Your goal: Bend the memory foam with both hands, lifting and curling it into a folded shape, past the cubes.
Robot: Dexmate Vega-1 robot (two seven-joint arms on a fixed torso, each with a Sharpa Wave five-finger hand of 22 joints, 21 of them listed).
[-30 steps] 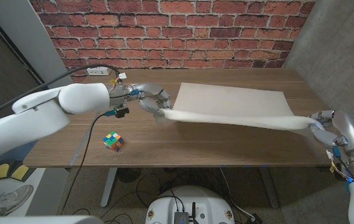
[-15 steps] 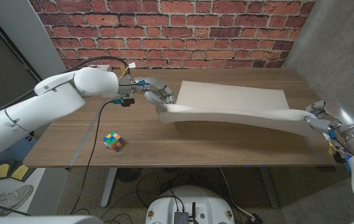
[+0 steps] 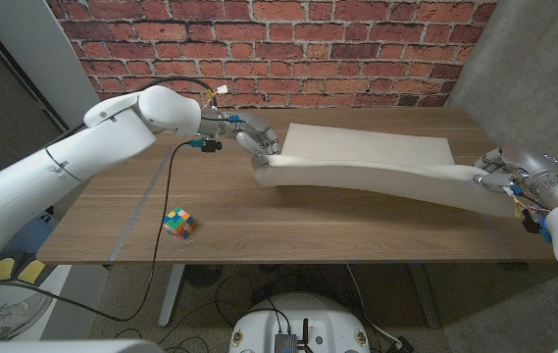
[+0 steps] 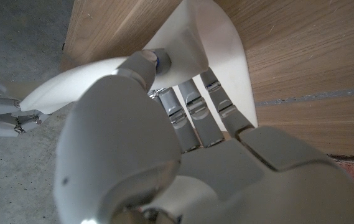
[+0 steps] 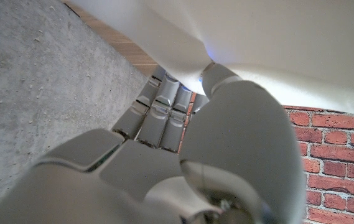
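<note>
Foam (image 3: 357, 172) gripped by left hand (image 3: 256, 143), right hand (image 3: 495, 176); head view adds cube (image 3: 178, 223).

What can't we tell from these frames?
- Head view: the left hand fingers' hold under the foam is hidden by the foam.
- Head view: the right hand is partly hidden behind the foam's edge.
- Head view: the cube is too small for its face detail.

white memory foam (image 3: 367, 167), near edge folded
</note>
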